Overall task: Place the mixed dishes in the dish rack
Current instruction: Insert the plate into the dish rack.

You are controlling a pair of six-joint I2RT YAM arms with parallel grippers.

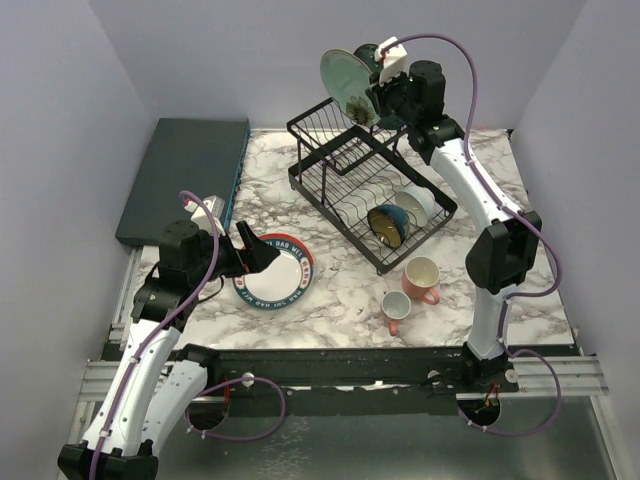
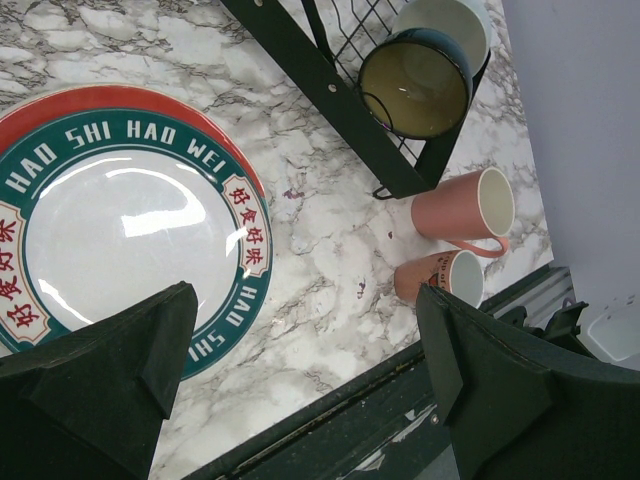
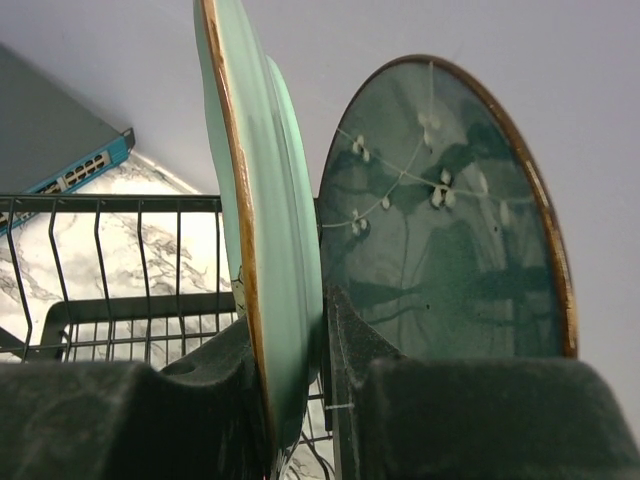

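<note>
The left gripper [image 2: 305,330] fills the foreground of its wrist view, jaws wide apart, with the red-and-teal plate [image 2: 120,220] at 9 o'clock; two pink mugs [image 2: 465,205] sit at 3 o'clock and the dark cream-lined bowl [image 2: 415,85] leans in the dish rack [image 2: 320,80] at 1 o'clock

In the right wrist view the right gripper [image 3: 290,330] is clamped on the upright pale green plate [image 3: 250,200], with a dark teal plate [image 3: 440,220] just beside it at 2 o'clock

From overhead both plates hang above the rack's 12 o'clock end; a white bowl [image 1: 415,203] stands inside the rack, on the marble table [image 1: 340,300]
</note>
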